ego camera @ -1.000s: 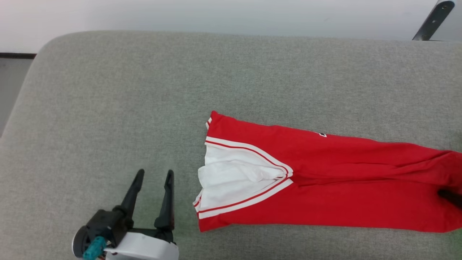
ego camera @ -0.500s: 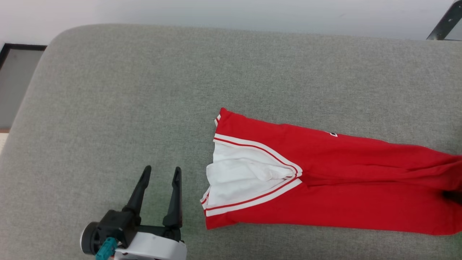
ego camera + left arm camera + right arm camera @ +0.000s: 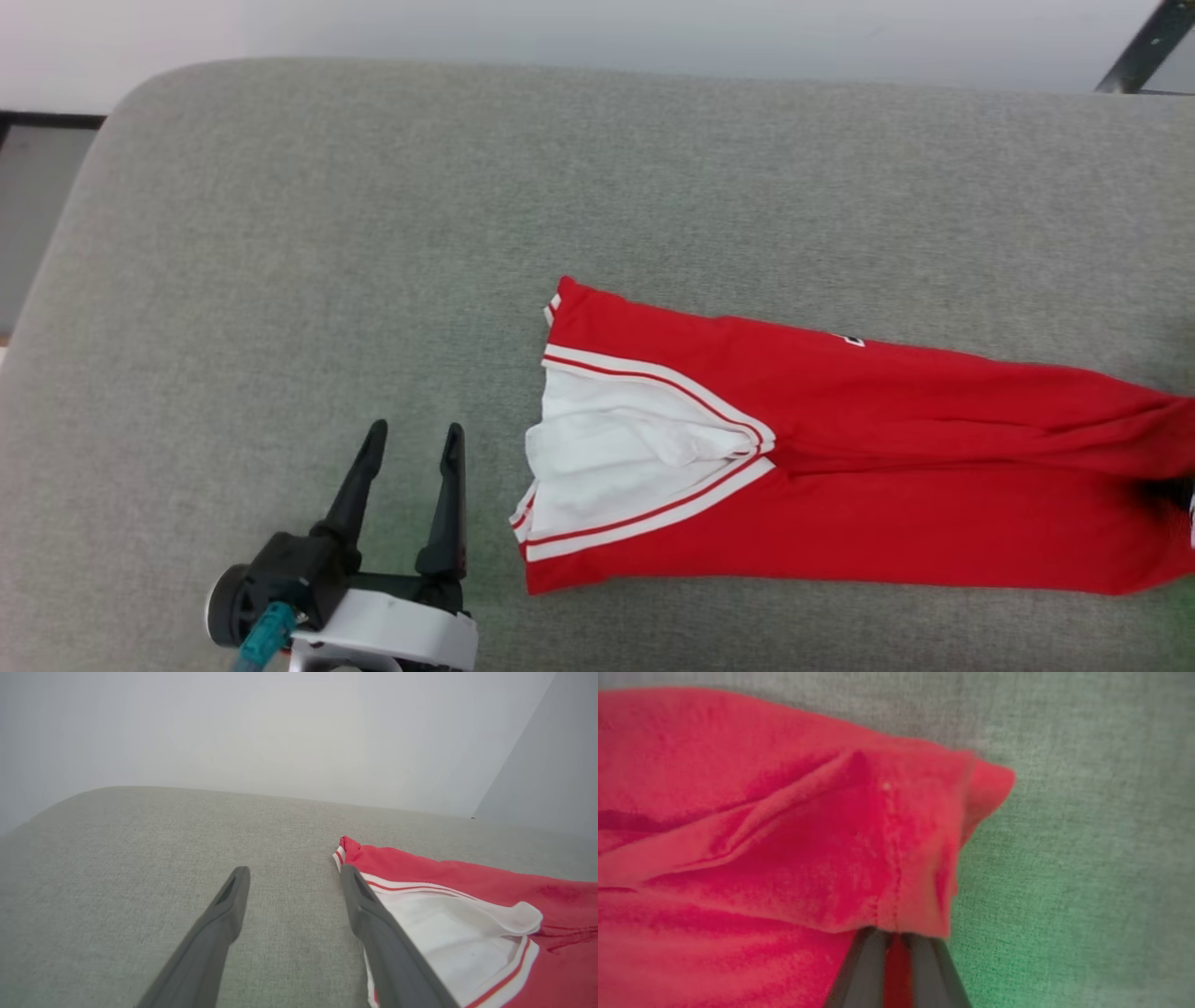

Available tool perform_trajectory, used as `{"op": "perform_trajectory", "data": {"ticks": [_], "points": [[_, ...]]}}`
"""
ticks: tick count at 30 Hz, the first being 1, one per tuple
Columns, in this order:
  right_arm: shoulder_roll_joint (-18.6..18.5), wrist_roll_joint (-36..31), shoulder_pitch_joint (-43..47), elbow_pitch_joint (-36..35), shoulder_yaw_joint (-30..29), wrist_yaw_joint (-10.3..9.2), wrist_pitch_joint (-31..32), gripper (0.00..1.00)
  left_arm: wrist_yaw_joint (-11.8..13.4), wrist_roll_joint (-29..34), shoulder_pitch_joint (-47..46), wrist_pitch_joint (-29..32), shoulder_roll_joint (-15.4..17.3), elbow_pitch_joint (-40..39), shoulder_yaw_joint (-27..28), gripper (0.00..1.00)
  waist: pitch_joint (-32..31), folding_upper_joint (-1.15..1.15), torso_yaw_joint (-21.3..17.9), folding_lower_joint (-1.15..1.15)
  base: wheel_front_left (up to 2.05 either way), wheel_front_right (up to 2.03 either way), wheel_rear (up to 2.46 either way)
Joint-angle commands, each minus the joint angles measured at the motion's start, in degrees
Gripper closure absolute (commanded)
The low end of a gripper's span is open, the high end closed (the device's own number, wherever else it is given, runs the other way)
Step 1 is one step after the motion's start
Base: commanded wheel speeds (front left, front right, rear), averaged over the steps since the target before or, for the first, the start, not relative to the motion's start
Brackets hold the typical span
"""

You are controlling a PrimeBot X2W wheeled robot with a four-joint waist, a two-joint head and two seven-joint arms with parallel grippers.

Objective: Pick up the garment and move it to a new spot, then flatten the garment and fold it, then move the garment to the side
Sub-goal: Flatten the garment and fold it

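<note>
The garment lies on the grey cushion as a long red strip, folded lengthwise. A white sleeve with red-and-white striped trim lies on top at its left end. My left gripper is held open above bare cushion just left of that end, holding nothing. In the left wrist view the left gripper has its right finger beside the garment. At the strip's right end, my right gripper is shut on the red hem of the garment; a dark part of the right gripper shows at the picture's edge.
The grey cushion is wide, with a rounded far-left corner. A pale wall runs behind it and floor shows past its left edge. A dark slanted bar stands at the far right.
The head view has shifted a little. The garment and my left gripper keep their places. My right gripper stays at the garment's right end.
</note>
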Motion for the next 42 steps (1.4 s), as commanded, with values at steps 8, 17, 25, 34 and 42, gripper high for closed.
{"op": "perform_trajectory", "data": {"ticks": [8, 17, 25, 34, 42], "points": [[-0.4, -0.3, -1.0, 4.7, -5.0, -0.32, -6.2, 1.00, -1.2, 0.5, -0.1, 0.0, -0.5, -0.1, 2.1, 0.00, -1.1, 0.00, -3.6, 0.00, 0.00, 0.00, 0.00], [-7.7, -2.8, -2.5, 8.5, -9.2, -0.12, -11.7, 1.00, -2.3, 1.6, -0.5, 0.0, -0.3, -0.8, 4.5, 0.00, -0.3, 0.00, -6.6, 0.00, 0.00, 0.00, 0.00], [-8.6, -1.3, -1.8, 7.6, -7.3, -0.11, -16.5, 1.00, -2.8, 1.8, 1.0, 0.0, -0.4, 0.4, 5.2, 0.00, -2.0, 0.00, -8.6, 0.00, 0.00, 0.00, 0.00], [-6.3, 1.7, 0.9, -9.4, 4.9, -0.11, -15.0, 1.00, -2.9, 0.8, 2.8, 0.0, -0.6, 2.6, 4.4, 0.00, -5.6, 0.00, -9.7, 0.00, 0.00, 0.00, 0.00], [-0.8, 4.5, 0.6, -23.9, 13.6, -0.10, -11.9, 1.00, -2.8, -0.6, 3.1, 0.0, -0.6, 3.6, 3.1, 0.00, -7.5, 0.00, -7.4, 0.00, 0.00, 0.00, 0.00]]}}
